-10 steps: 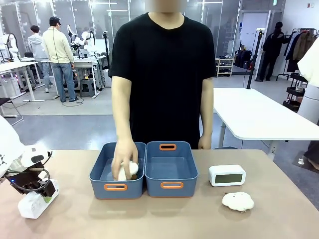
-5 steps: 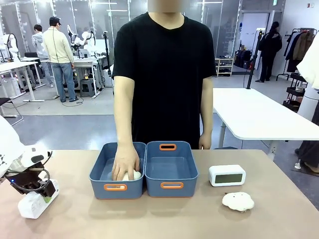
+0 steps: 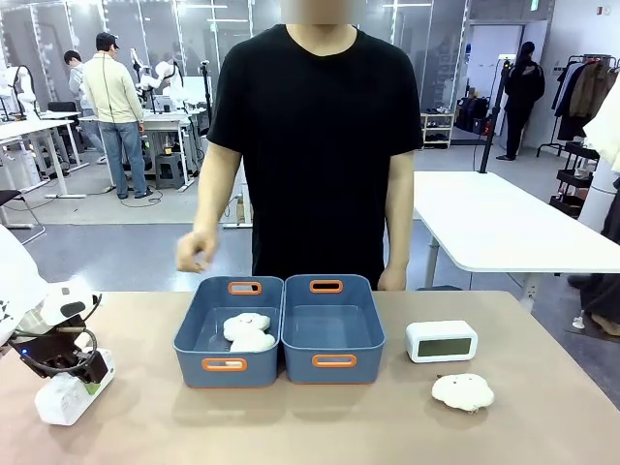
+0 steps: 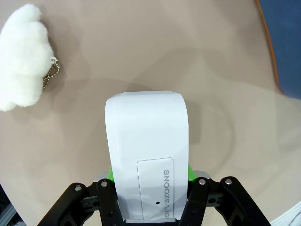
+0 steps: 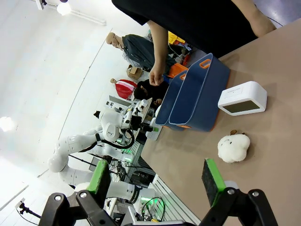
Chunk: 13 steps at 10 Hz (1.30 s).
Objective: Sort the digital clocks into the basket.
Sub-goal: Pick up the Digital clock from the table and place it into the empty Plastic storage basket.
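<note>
Left gripper [image 4: 149, 175] clamped on clock [image 3: 60, 399] at near-left of table [image 3: 145, 431]. Person's hand [image 3: 197, 252] raised beyond left tub [image 3: 194, 366]; plush [image 3: 247, 331] inside. Right tub [image 3: 302, 366] touches it. Second clock [image 3: 441, 341] right of tubs, another plush [image 3: 462, 391] just nearer. Right gripper [image 5: 155, 181]: fingers apart.

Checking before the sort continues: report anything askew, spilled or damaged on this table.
Nothing stands out. Plush toys lie in the left basket; the right basket is empty; one clock stands upright by a plush; the left gripper holds the other clock.
</note>
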{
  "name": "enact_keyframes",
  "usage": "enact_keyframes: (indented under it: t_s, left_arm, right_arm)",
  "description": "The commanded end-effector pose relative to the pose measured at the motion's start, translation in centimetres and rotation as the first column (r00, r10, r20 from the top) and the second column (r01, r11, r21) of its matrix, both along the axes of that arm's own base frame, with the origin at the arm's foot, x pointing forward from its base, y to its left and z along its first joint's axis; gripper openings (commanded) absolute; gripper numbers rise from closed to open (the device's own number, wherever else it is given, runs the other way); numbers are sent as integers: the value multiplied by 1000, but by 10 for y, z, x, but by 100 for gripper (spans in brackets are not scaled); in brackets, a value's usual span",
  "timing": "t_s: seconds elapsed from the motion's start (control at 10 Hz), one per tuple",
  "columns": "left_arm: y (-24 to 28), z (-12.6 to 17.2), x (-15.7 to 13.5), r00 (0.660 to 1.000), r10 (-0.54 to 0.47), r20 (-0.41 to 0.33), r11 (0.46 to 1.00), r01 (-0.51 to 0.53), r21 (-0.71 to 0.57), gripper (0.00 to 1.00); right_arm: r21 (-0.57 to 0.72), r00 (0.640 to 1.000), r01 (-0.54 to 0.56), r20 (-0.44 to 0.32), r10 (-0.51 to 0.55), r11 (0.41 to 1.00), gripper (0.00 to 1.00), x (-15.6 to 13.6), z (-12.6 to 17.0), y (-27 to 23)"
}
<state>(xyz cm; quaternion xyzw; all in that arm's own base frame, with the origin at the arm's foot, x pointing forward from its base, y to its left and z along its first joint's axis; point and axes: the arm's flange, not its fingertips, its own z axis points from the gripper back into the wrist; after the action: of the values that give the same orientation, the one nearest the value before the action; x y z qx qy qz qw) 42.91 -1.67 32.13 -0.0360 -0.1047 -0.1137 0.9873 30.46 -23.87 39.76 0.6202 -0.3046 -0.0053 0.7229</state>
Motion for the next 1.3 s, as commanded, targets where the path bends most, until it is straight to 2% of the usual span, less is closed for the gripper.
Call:
enact_keyframes:
  t_s: [0.0, 0.2, 0.3, 0.4, 0.5, 0.6, 0.7, 0.8, 0.9, 1.0, 1.1, 1.2]
  left_arm:
    - [1, 0, 0, 1000, 2, 1, 1000, -2, 1, 42]
    - [1, 0, 0, 1000, 2, 1, 1000, -2, 1, 42]
    - [0, 0, 0, 1000, 0, 0, 1000, 0, 0, 52]
    - [-18, 57, -7, 993, -15, 118, 998, 22, -53, 52]
    - [-32, 121, -10, 980, -25, 198, 999, 30, -25, 52]
    - [-45, 174, -11, 985, -4, 170, 1000, 5, -7, 52]
    - [-55, 201, -10, 988, 2, 152, 1000, -1, -2, 52]
    - [-80, 209, 3, 995, -3, 95, 1000, 4, -14, 52]
    - [-129, 216, 13, 996, -27, 83, 999, 30, -29, 52]
    - [-190, 210, 25, 996, -69, 61, 998, 69, -4, 52]
    - [-248, 200, 23, 996, -84, 12, 996, 83, 35, 52]
    - [-296, 196, 30, 996, -77, 42, 996, 75, 48, 52]
  right_arm:
    - [5, 1000, -2, 7, 2, 1000, 100, -1, 2, 0]
    - [5, 1000, -2, 7, 2, 1000, 100, -1, 2, 0]
    - [5, 1000, -2, 7, 2, 1000, 100, -1, 2, 0]
    - [5, 1000, -2, 7, 2, 1000, 100, -1, 2, 0]
    - [5, 1000, -2, 7, 2, 1000, 100, -1, 2, 0]
    - [5, 1000, -2, 7, 2, 1000, 100, -1, 2, 0]
    - [5, 1000, -2, 7, 2, 1000, 100, -1, 2, 0]
    - [5, 1000, -2, 7, 2, 1000, 100, -1, 2, 0]
    - [5, 1000, -2, 7, 2, 1000, 100, -1, 2, 0]
    - [5, 1000, -2, 7, 2, 1000, 100, -1, 2, 0]
    - [5, 1000, -2, 7, 2, 1000, 100, -1, 2, 0]
    - [5, 1000, -2, 7, 2, 1000, 100, -1, 2, 0]
